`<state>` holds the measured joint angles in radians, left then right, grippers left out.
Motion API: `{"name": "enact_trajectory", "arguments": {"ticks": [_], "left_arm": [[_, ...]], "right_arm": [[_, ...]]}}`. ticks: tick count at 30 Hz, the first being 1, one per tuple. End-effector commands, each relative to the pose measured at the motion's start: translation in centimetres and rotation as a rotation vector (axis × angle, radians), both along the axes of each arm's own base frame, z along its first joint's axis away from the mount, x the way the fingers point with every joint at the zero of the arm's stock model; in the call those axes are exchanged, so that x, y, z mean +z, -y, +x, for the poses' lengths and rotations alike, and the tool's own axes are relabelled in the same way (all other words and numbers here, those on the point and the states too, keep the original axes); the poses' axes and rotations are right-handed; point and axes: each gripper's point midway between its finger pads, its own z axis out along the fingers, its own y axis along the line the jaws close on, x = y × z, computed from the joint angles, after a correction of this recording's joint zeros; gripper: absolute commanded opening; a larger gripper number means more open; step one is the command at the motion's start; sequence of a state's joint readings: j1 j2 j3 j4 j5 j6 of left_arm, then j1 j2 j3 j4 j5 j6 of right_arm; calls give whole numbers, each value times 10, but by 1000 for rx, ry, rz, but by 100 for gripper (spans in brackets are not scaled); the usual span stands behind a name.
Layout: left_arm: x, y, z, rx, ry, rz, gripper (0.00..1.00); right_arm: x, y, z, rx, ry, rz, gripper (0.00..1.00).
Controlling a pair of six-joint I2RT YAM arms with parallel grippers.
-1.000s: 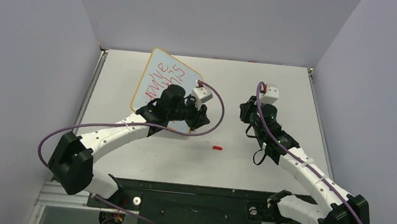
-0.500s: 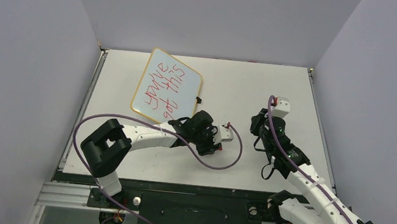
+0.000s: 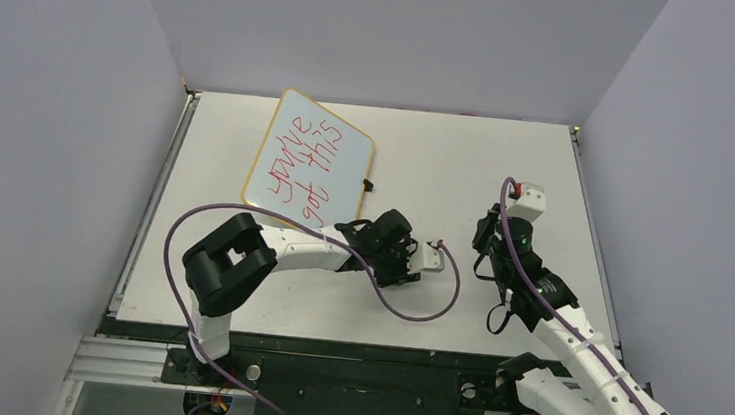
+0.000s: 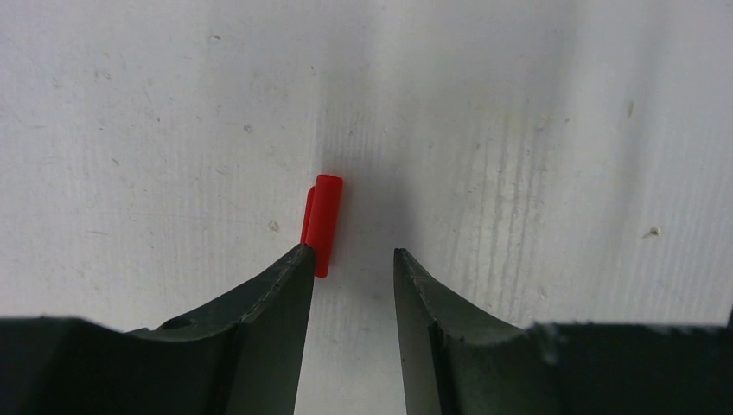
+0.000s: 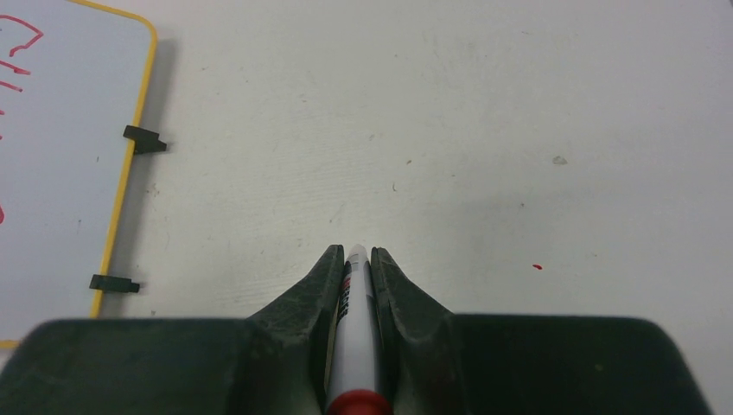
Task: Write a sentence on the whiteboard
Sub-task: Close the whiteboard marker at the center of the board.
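left wrist view: left pincer (image 4: 350, 255) part open, empty; red cap (image 4: 322, 220), long axis up the frame, sits left of the gap. right pincer (image 5: 357, 255) clamps marker (image 5: 354, 346).

Matt, scuffed tabletop under smooth plastics.
The tabletop (image 4: 536, 130) is matt white, faintly streaked and pitted. The marker cap (image 4: 321, 220) is smooth red plastic with a slight sheen. The left gripper (image 4: 350, 258) has fingers (image 4: 259, 337) of dark, matt, faintly grainy plastic. The marker (image 5: 355, 337) has a glossy white barrel, and the whiteboard (image 5: 60, 190) looks smooth and lightly glossy.
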<state>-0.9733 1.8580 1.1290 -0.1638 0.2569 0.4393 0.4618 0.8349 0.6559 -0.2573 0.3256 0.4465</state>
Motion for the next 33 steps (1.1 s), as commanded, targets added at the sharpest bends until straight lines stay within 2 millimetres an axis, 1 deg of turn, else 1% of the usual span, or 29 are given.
{"name": "enact_trajectory", "arguments": {"ticks": [1,2,3,4,5,6,7,8,9,14,18,19,20,27,30,31,32,33], "left_arm": [[13,14,16,-13,57,-4,36],[13,16,18,-14,57,-3,36],[7,14,18,-19,47,19,36],[11,18,20,-21,50,16,35],[0,13,18,-21,24,56,33],[4,16,22,-18,25,60,31],[-9,8,18,-16,-10,117,30],[-7,10,21,-11,-9,125,29],[-15,5,18,-10,-34,161,29],[-18,1,10,-40,-69,184,32],[-22,-3,9,-49,-89,219,32],[-22,-1,11,-48,-96,221,32],[-23,-4,10,-41,-113,237,32],[-29,0,7,-86,-156,257,34],[-35,-3,7,-87,-184,293,35],[-33,0,10,-83,-181,292,35],[-36,-4,9,-79,-196,313,35],[-35,-3,11,-76,-196,317,34]], "right_arm": [[14,11,1,-46,42,5,0],[13,13,1,-48,41,6,0],[14,13,1,-47,42,8,0],[14,14,0,-49,45,9,0],[15,13,0,-46,45,12,0],[15,14,0,-47,47,14,0],[15,14,0,-45,46,15,0],[16,15,-1,-48,49,16,0],[15,15,-1,-46,47,17,0],[14,15,-1,-45,44,19,0],[14,15,-1,-41,45,23,0],[14,15,-1,-42,44,22,0],[14,15,-1,-40,44,23,0],[14,14,0,-36,42,26,0],[14,14,-1,-35,43,29,0],[14,15,-1,-35,46,30,0],[14,15,-1,-35,47,31,0],[15,15,-2,-35,49,31,0]]}}
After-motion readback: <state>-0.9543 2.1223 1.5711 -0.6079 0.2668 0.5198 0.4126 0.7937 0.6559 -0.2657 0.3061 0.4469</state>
